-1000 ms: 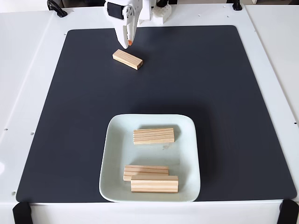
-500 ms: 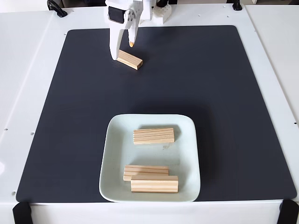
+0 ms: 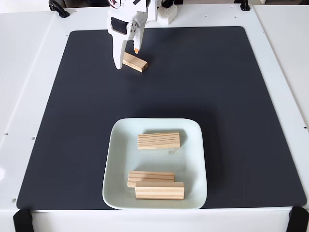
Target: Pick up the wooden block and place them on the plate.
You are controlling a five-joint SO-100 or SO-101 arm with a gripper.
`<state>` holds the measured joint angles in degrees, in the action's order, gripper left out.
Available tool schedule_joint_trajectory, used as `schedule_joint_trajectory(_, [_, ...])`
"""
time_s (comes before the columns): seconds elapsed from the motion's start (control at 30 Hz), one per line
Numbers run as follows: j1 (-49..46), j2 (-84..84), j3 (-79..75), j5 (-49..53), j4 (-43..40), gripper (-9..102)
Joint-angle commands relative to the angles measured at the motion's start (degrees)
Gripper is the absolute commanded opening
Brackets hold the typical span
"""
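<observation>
A pale wooden block [image 3: 135,62] lies on the black mat near the top left of the fixed view. My white gripper [image 3: 127,58] reaches down over the block's left end, open, with one long finger [image 3: 117,55] on the block's left side and the orange-tipped finger [image 3: 136,48] above its far edge. The mint-white square plate [image 3: 118,159] sits at the front centre. Three more wooden blocks lie on the plate: one [image 3: 159,140] across the middle and two [image 3: 150,177] [image 3: 159,191] stacked side by side near the front.
The black mat [image 3: 222,96] covers most of the white table [image 3: 29,72]. The arm's white base [image 3: 161,12] stands at the back edge. Black clamps sit at the table's corners.
The gripper has opened and shifted a little sideways to straddle the left end of the lone block. The block and plate have not moved.
</observation>
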<state>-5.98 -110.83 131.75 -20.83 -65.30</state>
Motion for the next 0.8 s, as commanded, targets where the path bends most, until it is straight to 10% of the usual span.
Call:
schedule_joint_trajectory(0.0, [0.09,0.00,-1.49,-0.44,0.70,34])
schedule_joint_trajectory(0.77, [1.85,2.46,-1.14,-0.44,2.55,33])
